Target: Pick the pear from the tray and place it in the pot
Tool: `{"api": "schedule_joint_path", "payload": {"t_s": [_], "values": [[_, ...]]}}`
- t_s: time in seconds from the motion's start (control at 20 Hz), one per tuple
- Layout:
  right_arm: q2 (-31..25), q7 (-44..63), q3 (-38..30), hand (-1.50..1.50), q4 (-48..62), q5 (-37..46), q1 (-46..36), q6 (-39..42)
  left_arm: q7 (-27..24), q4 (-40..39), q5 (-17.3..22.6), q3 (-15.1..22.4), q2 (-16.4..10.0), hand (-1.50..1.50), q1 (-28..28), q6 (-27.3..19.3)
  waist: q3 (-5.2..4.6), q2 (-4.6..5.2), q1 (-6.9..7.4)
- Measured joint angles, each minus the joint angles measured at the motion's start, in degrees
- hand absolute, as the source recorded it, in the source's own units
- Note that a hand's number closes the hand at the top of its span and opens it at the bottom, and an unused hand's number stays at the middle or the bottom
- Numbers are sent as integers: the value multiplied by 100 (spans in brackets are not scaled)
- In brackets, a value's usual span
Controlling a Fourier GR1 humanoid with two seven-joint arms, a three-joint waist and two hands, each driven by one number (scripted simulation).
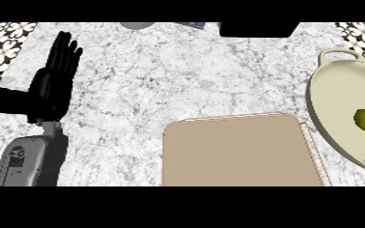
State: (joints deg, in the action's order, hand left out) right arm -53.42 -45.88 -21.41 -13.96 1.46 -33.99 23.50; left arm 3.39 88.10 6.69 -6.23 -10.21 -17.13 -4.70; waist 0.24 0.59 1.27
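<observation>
At the right edge of the frame, the pear (358,118) already lies inside the pot (333,94); the placing looks done.
No pear shows on the tray (242,149) at lower centre. The left hand (53,79) rests at the left, fingers straight and holding nothing, and the right hand is out of view. Likely only pulling back is left. Open counter (178,77) spreads above the tray, while the frame cuts off the pot.

The marbled surface (185,72) carries a tan tray (239,152) in front and a pale pot (329,89) on the right.
</observation>
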Motion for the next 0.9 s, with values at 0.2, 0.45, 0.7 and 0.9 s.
{"api": "schedule_joint_path", "payload": {"t_s": [0.2,0.45,0.7,0.9], "values": [[-269,137,-226,-150,179,-219,41,201,-4,-26,19,-31,-21,0,-70,17,15,29,31],[-563,252,-453,-150,270,-441,204,371,-38,-44,43,-58,-18,0,-89,30,28,41,29],[-739,315,-581,-150,255,-571,418,474,-17,-25,55,-70,-19,0,-69,28,45,51,25],[-843,383,-671,-150,230,-666,565,521,-32,-18,94,-81,-24,0,-19,77,59,60,29]]}}
